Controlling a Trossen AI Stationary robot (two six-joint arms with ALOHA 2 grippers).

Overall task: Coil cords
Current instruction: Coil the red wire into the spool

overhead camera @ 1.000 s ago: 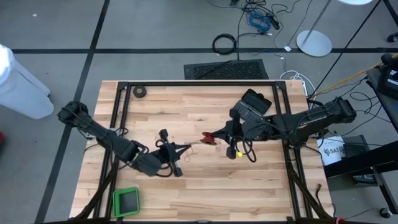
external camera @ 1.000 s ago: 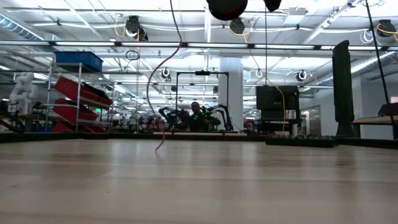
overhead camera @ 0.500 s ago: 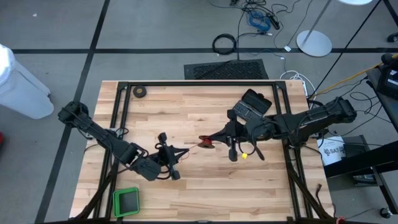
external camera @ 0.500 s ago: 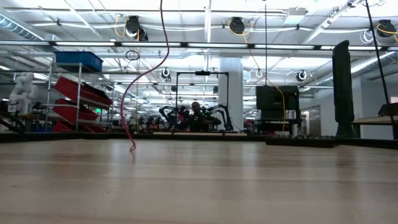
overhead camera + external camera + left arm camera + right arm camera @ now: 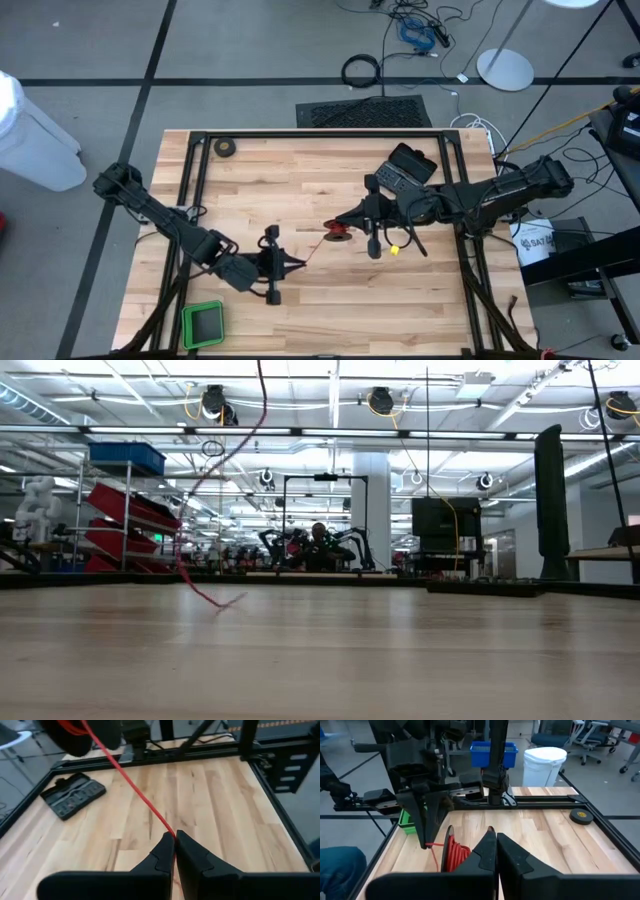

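Note:
The cord is a thin red wire [image 5: 135,787] running from a small black reel [image 5: 338,232] to my left gripper [image 5: 303,263], which is shut on it near the table's middle. My right gripper [image 5: 340,224] is shut at the reel, whose red coil [image 5: 455,854] shows beside its fingers. The wire is drawn straight between the two grippers. In the low view the loose tail [image 5: 205,480] hangs down, and its end [image 5: 222,601] lies on the table. My left gripper pinches the red wire [image 5: 170,831] between its two fingertips, a short way from the reel. The fingers come slanting down from the table's left. The wire runs taut from them up to the reel. My right gripper is shut at the reel [image 5: 451,851], level, from the table's right. Its own fingers hide which part they hold. The reel is lifted clear of the table.
A black case [image 5: 410,168] lies behind the right gripper. A black tape roll [image 5: 226,147] sits at the far left corner and a green tray [image 5: 203,323] at the near left. A black metal frame [image 5: 300,133] borders the table.
My left gripper has moved toward the table's near edge and turned, keeping hold of the wire. The reel has risen out of the low view. The wire's hanging tail has swung leftward in that view, and its end now lies on the table.

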